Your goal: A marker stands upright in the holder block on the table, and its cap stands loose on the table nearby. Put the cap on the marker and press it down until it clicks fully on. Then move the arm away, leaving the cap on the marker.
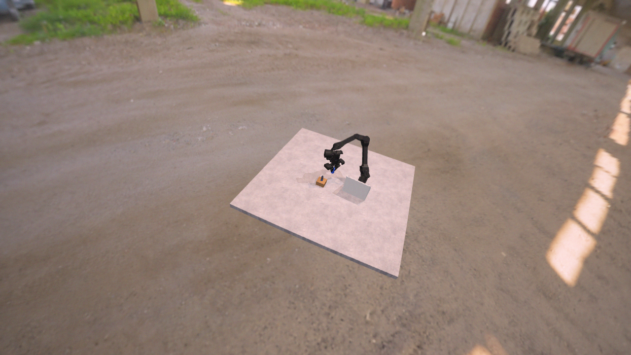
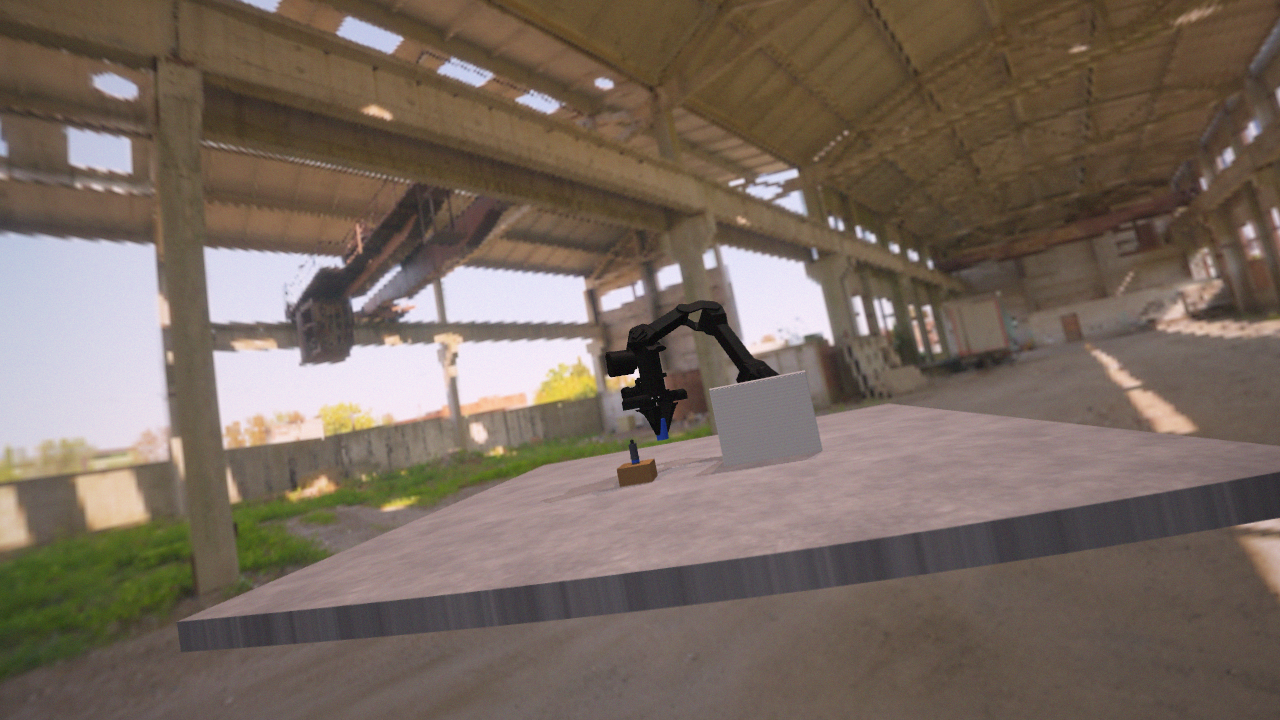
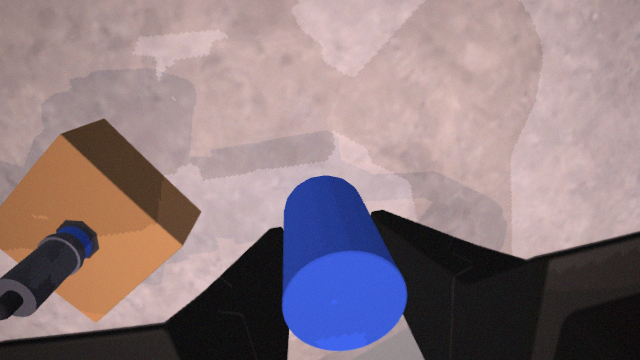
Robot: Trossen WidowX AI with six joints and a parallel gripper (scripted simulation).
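Note:
The blue cap (image 1: 333, 170) (image 2: 663, 430) (image 3: 345, 300) is held upright between the fingers, above the table top. My gripper (image 1: 333, 168) (image 2: 661, 426) (image 3: 328, 232) is shut on the cap, with one black finger on each side of it in the wrist view. The dark marker (image 1: 322, 178) (image 2: 634, 452) (image 3: 50, 262) stands upright in the orange-brown holder block (image 1: 321, 182) (image 2: 637, 473) (image 3: 120, 245). The block and marker are at the left of the wrist view, off to the side of the cap and lower than it. The marker's tip is bare.
A light grey upright panel (image 1: 356, 189) (image 2: 766, 420) stands on the pale table (image 1: 308, 220) (image 2: 537, 537), to the right of the block in the top and exterior views and close to the arm's base. The arm arches above the table behind the panel. The arm's shadow falls around the block.

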